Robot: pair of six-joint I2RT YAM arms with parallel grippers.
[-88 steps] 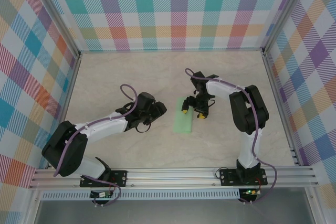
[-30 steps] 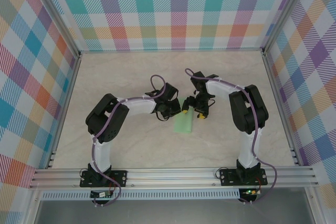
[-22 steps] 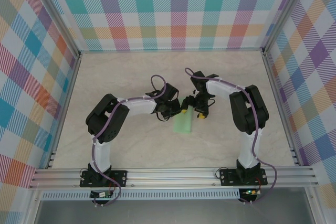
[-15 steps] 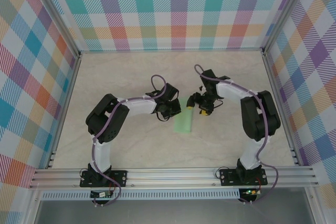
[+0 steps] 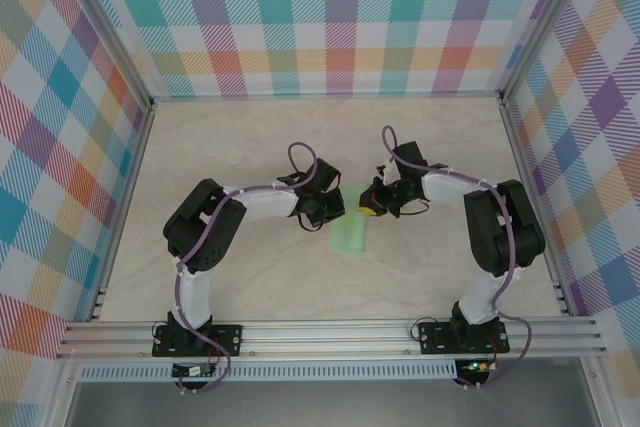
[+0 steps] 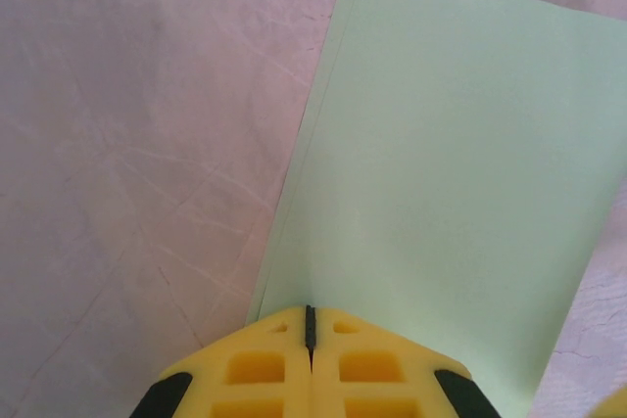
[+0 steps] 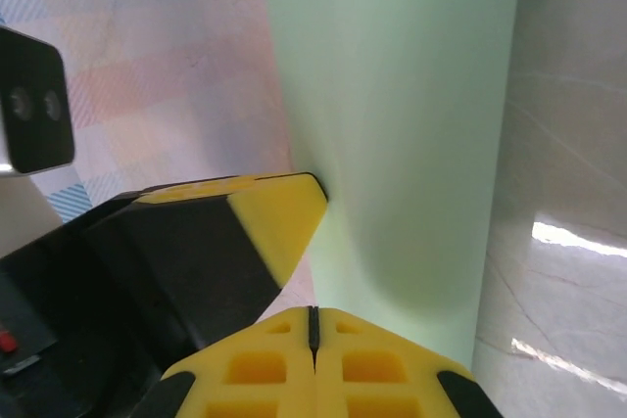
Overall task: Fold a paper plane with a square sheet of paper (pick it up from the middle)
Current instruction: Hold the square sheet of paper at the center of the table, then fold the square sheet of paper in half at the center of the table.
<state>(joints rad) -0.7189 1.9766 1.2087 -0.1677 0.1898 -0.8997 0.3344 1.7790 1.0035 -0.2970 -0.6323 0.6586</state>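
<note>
Overhead, the paper plane [image 5: 350,235] lies mid-desk [image 5: 250,147] as a narrow pale green strip, and the left gripper [image 5: 336,210] and right gripper [image 5: 367,204] meet nearly tip to tip around its middle. Left wrist: the left gripper [image 6: 310,340] has its jaws pressed together with only a thin seam between, the tips at the near edge of the paper plane [image 6: 441,163]. Right wrist: the right gripper [image 7: 313,325] has its jaws together at the edge of the paper plane [image 7: 392,95], and a yellow finger [image 7: 279,212] of the left gripper touches its left edge; whether either pair nips paper, cannot tell.
</note>
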